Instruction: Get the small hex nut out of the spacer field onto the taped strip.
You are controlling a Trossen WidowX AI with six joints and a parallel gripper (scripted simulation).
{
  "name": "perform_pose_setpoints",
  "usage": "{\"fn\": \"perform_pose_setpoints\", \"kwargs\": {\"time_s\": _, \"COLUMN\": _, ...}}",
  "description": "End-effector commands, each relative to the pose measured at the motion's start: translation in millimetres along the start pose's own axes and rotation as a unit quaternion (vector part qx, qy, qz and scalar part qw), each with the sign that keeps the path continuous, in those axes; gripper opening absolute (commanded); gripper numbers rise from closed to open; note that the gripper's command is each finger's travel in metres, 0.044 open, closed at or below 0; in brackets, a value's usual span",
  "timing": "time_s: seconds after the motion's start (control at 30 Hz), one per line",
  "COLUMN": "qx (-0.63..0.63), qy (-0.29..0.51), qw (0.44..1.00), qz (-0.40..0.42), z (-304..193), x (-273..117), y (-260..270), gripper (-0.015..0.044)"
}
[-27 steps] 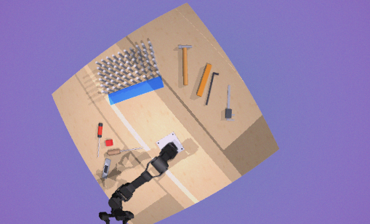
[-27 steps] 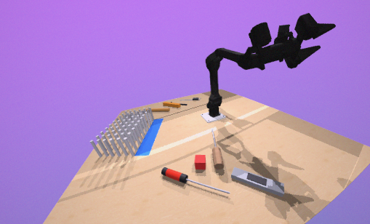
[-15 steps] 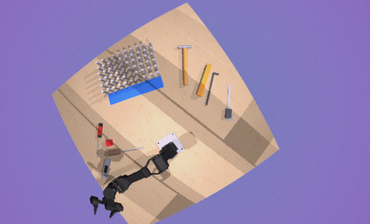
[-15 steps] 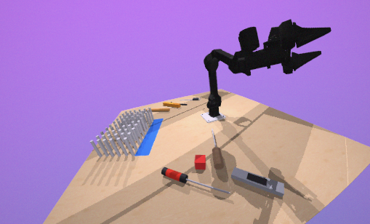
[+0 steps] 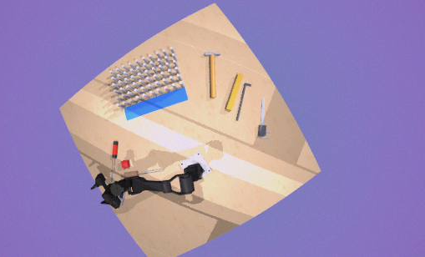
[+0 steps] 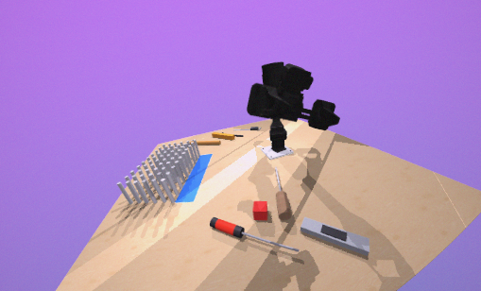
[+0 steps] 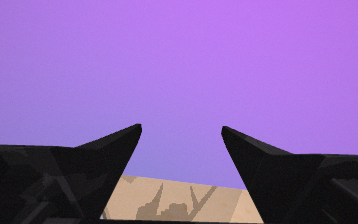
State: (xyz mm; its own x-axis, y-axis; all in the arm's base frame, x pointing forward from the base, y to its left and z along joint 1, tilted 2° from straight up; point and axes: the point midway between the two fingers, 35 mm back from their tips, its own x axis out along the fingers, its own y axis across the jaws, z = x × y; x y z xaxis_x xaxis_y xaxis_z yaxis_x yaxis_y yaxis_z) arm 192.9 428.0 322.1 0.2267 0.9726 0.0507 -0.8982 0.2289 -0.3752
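The grey metal spacers [image 5: 171, 49] [image 6: 124, 193] stand upright in rows. The blue taped strip [image 5: 156, 103] [image 6: 197, 177] lies along their front, with no nut visible on it. The hex nut cannot be made out in any view. A black L-shaped key [image 5: 241, 102] lies right of the field, its short bent end toward the back. My gripper [image 5: 96, 195] [image 7: 181, 128] is open and empty, raised above the table's left edge in the top view, far from the spacers. In the wrist view its fingertips stand wide apart.
A hammer [image 5: 212, 77], a yellow bar [image 5: 235, 93] and a dark-headed tool [image 5: 262, 130] lie near the key. A red-handled screwdriver [image 5: 115, 149] [image 6: 227, 227], red cube [image 5: 125, 163] [image 6: 260, 211], brown-handled tool [image 6: 283, 205] and grey block [image 6: 357, 244] lie on the gripper's side.
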Motion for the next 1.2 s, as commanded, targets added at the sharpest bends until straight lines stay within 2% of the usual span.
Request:
{"fn": "perform_pose_setpoints", "kwargs": {"time_s": 0.0, "qx": 0.027, "qy": 0.067, "qw": 0.993, "qz": -0.095, "z": -45.7, "x": -24.0, "y": -54.8, "gripper": 0.0440}}
{"fn": "perform_pose_setpoints", "kwargs": {"time_s": 0.17, "qx": 0.057, "qy": 0.139, "qw": 0.966, "qz": -0.211, "z": -96.0, "x": -68.1, "y": -114.7, "gripper": 0.0440}}
{"fn": "perform_pose_setpoints", "kwargs": {"time_s": 0.37, "qx": 0.090, "qy": 0.215, "qw": 0.908, "qz": -0.348, "z": -149.4, "x": -140.4, "y": -172.5, "gripper": 0.0440}}
{"fn": "perform_pose_setpoints", "kwargs": {"time_s": 0.6, "qx": 0.123, "qy": 0.288, "qw": 0.808, "qz": -0.499, "z": -198.8, "x": -244.4, "y": -214.7, "gripper": 0.0440}}
{"fn": "perform_pose_setpoints", "kwargs": {"time_s": 0.8, "qx": 0.144, "qy": 0.336, "qw": 0.702, "qz": -0.612, "z": -227.3, "x": -339.2, "y": -225.9, "gripper": 0.0440}}
{"fn": "perform_pose_setpoints", "kwargs": {"time_s": 0.87, "qx": 0.146, "qy": 0.340, "qw": 0.689, "qz": -0.624, "z": -229.7, "x": -349.9, "y": -225.8, "gripper": 0.0440}}
{"fn": "perform_pose_setpoints", "kwargs": {"time_s": 1.17, "qx": 0.146, "qy": 0.340, "qw": 0.689, "qz": -0.624, "z": -229.7, "x": -349.9, "y": -225.8, "gripper": 0.0440}}
